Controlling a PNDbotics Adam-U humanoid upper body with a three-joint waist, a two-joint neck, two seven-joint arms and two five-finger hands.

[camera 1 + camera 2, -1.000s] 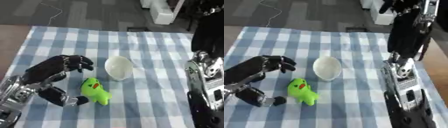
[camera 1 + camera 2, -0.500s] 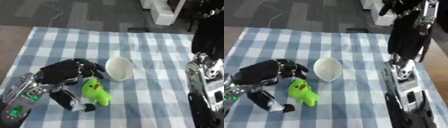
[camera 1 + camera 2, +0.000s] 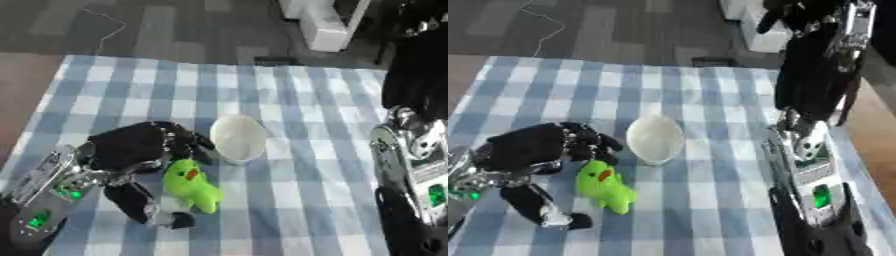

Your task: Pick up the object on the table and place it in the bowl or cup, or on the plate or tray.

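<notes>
While the left robot hand (image 3: 131, 150) is arching over the green toy (image 3: 196, 185), these are the points that are counting:

Toy: a bright green duck-like figure with an orange beak, lying on the table (image 3: 297, 95) just in front of the white cup (image 3: 238, 137) and a little to the cup's left.

Cup: standing upright, mouth showing, just beyond the toy.

Left robot hand: spread apart, fingers curving down over the toy's far end, thumb reaching round its near-left side; nothing is looking clamped yet, and whether it is touching is unclear.

Right robot hand: held raised to the cup's right.

Handling: probably light and smooth, rubber or plush, so it is likely to be giving or slipping under pressure.

Where to hold: across the rounded body at its widest, fingers and thumb on opposite flanks, rather than the tapering tail.
</notes>
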